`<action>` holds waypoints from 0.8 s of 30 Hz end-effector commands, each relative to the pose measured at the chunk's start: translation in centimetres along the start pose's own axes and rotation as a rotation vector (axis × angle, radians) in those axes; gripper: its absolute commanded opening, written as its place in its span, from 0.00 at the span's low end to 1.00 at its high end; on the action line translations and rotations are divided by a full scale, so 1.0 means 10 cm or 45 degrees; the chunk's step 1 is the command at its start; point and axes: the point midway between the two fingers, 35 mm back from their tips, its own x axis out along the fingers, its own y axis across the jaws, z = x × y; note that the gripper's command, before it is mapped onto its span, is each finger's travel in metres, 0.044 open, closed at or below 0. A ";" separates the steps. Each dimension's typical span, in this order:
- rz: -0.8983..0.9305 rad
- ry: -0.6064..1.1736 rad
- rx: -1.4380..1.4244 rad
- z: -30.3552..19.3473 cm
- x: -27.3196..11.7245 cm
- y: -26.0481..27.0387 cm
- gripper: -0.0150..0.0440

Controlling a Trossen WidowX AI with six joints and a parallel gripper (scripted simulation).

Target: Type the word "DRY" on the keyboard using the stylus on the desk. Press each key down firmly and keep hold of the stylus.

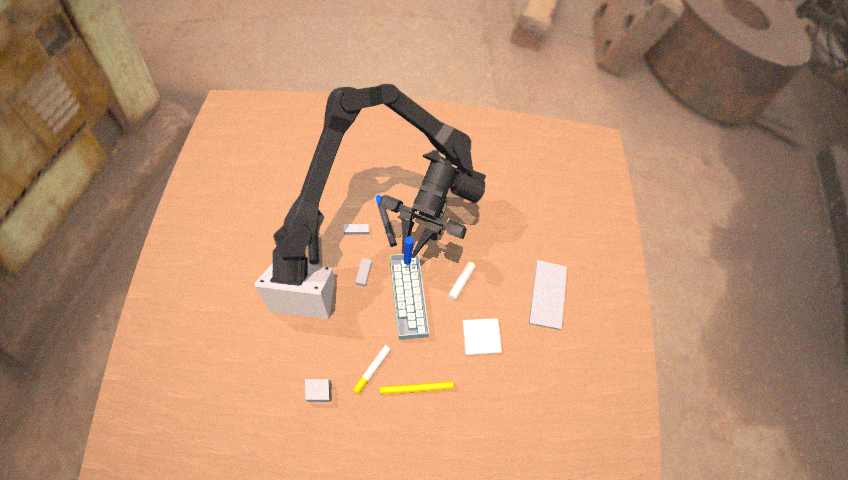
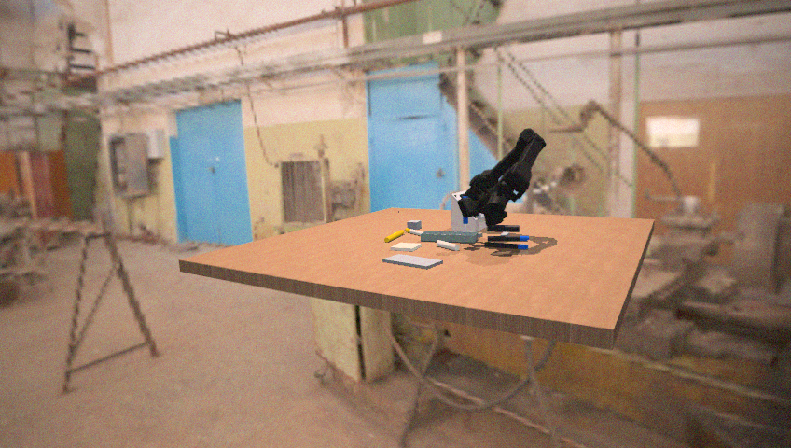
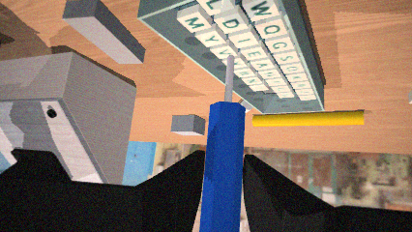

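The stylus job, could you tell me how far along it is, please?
Done: the blue stylus is picked up, with the gripper shut on it. In hand: its grey tip sits over the keyboard near the V key; whether it touches cannot be told. Left: no keypress can be confirmed from these views.

My pincer (image 1: pixel 414 240) grips the blue stylus (image 1: pixel 408 249) over the far end of the keyboard (image 1: pixel 410 297). At nine o'clock a black pen (image 1: pixel 385 223) and a small gray block (image 1: pixel 363 271) crowd me. At three o'clock a white marker (image 1: pixel 461 280) lies near. Toward six o'clock, bare wood past the keyboard leaves me room.
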 end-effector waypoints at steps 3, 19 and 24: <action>0.008 -0.002 0.003 0.04 0.04 0.02 0.39; 0.008 -0.002 0.003 0.06 0.06 0.02 0.39; 0.008 -0.002 0.003 0.08 0.07 0.02 0.39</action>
